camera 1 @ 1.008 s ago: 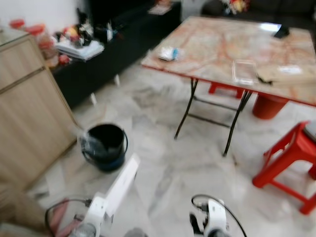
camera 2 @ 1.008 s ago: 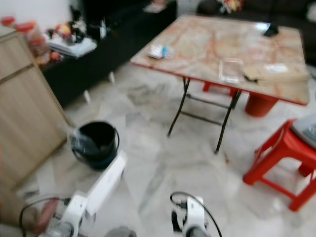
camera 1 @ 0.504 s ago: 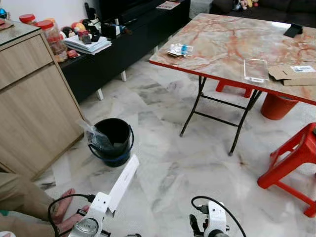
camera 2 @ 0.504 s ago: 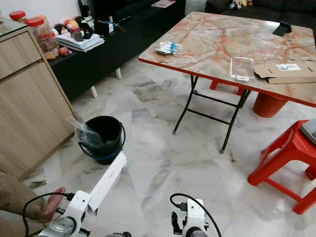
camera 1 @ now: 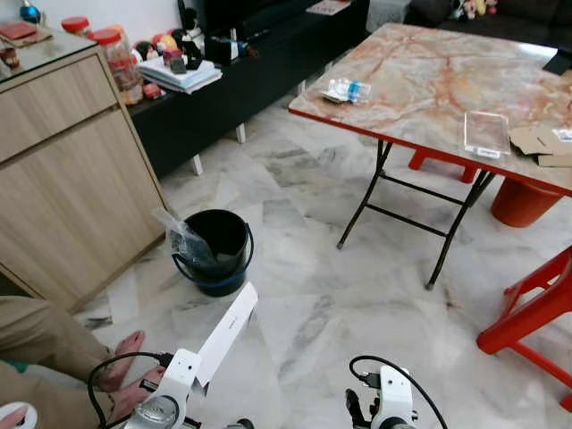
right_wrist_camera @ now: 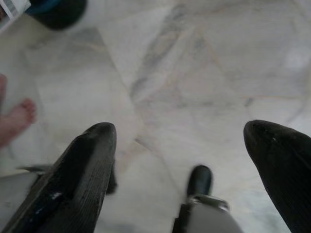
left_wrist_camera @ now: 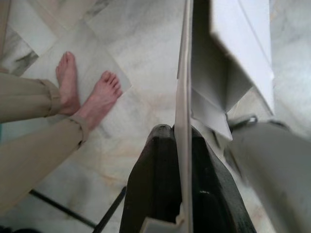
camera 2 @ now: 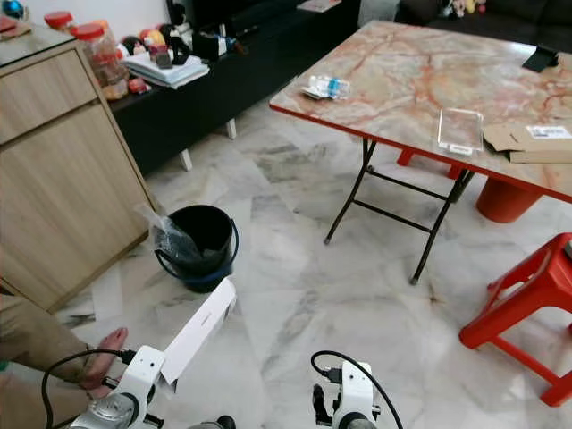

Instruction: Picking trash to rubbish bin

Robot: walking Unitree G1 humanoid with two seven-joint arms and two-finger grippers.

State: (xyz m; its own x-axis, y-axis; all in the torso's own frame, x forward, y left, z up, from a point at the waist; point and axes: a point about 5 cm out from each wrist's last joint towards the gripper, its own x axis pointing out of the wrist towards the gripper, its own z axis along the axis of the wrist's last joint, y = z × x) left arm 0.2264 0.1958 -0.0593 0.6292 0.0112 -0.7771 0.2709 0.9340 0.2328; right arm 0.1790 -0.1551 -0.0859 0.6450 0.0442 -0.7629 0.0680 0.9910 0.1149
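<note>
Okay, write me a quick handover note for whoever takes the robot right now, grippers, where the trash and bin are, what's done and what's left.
Left gripper: shut on a flat white carton, held low in front of the robot.
Right gripper: open, nothing between its fingers, pointing at the marble floor.
Black bin with its liner stands ahead on the floor by the wooden cabinet.
A person's bare feet are near the left arm.
Done: carton picked up. Left: approach the bin and drop it in. A wrapper lies on the table.

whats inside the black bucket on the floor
A crumpled clear plastic bag hangs over the left rim of the black bucket and reaches inside. The rest of the interior looks dark; its bottom cannot be made out.
</note>
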